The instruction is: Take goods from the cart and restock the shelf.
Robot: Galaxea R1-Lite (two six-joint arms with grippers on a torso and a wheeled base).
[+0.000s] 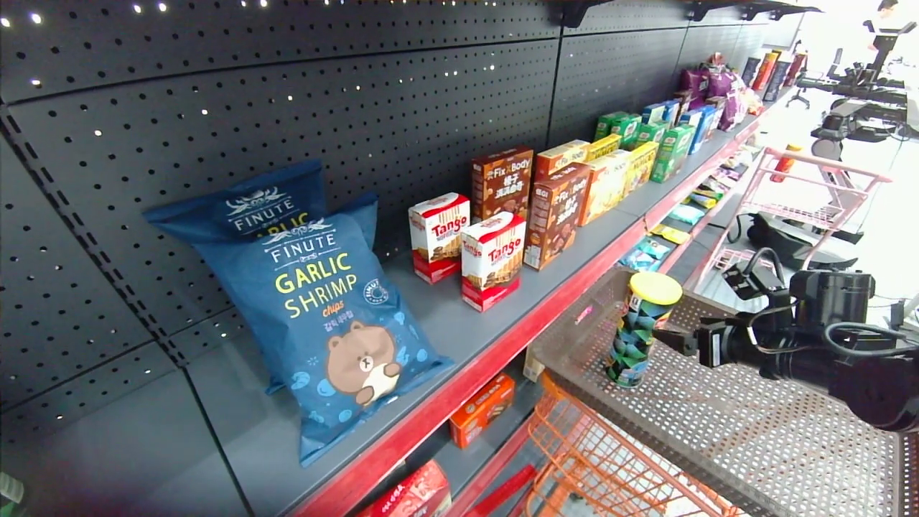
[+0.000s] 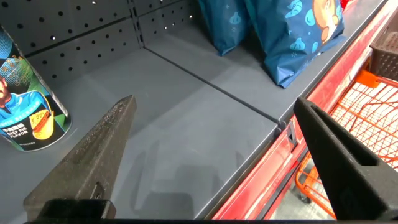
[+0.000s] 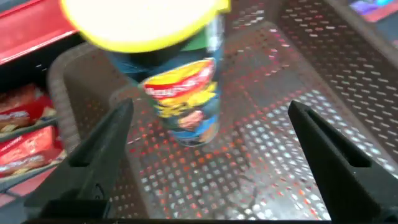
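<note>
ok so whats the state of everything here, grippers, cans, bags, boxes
yellow-lidded can: upright on the cart tray, lid on
right gripper: open, at the yellow-lidded can, not shut on it
left gripper: open, empty, over the shelf
shelf can: upright on the shelf
chip bags: two, leaning back against the pegboard
red-and-white boxes: two, upright, closed

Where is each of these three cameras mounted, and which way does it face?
Head view: on the robot's head, facing forward-down at shelf and cart tray; right gripper shows.
Left wrist view: on the left wrist, facing the bare shelf past the open left gripper.
Right wrist view: on the right wrist, facing the yellow-lidded can between open jaws.
Shared: head and right wrist views show that can; head and left wrist, the blue chip bags.
</note>
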